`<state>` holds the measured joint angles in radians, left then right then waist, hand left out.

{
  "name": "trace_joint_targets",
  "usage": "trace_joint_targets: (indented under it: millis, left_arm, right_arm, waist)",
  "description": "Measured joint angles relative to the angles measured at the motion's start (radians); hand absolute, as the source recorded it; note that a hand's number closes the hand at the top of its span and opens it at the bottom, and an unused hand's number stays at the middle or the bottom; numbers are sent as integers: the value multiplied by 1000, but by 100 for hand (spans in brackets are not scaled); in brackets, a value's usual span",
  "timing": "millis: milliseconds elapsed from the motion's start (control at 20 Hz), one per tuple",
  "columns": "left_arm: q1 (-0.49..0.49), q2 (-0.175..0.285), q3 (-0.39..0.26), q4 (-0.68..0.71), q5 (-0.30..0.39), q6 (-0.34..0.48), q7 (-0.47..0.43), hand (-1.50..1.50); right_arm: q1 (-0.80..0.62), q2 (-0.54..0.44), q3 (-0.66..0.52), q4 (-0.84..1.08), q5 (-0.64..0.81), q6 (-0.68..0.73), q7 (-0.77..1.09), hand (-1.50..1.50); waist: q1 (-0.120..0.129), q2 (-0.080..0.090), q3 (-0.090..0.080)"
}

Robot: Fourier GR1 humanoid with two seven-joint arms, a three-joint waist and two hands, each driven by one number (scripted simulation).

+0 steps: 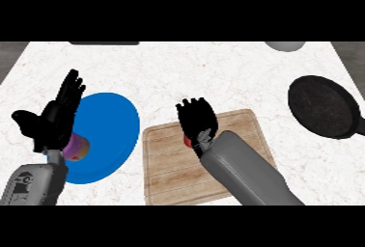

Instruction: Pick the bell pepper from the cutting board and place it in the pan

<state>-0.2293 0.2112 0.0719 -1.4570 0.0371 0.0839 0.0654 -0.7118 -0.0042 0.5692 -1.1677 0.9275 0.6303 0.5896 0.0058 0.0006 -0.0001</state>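
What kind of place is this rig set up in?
Most likely a kitchen counter: a pale marbled countertop carrying a wooden cutting board, a black pan at the right and a blue plate at the left.

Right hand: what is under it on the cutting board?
Only a red sliver of the bell pepper shows under the right hand, on the cutting board. The rest is covered by the hand.
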Motion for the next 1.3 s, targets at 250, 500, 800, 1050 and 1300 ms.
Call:
trace_joint_targets:
  millis: [250,500,800,1050,1300]
  left_arm:
    - [6,-5,8,6,-8,-9,-9,0]
    - [17,-9,4,-42,-12,-9,20,0]
    - [-7,-10,16,-21,-16,-16,26,0]
    - [-8,-7,22,-26,-16,-23,30,0]
    - [-11,-7,26,-22,-18,-18,35,0]
  right_arm:
    - [11,3,-8,40,16,1,-17,-150]
    - [11,2,10,109,22,-19,-108,150]
    - [-3,-2,37,117,45,-28,-174,150]
    - [55,3,9,97,-29,-124,-59,150]
    - [159,4,-57,14,-127,-300,126,150]
  waist:
    - [0,0,0]
    - [2,-1,0]
    - [1,-2,0]
    - [0,-3,0]
    - [-5,-6,1]
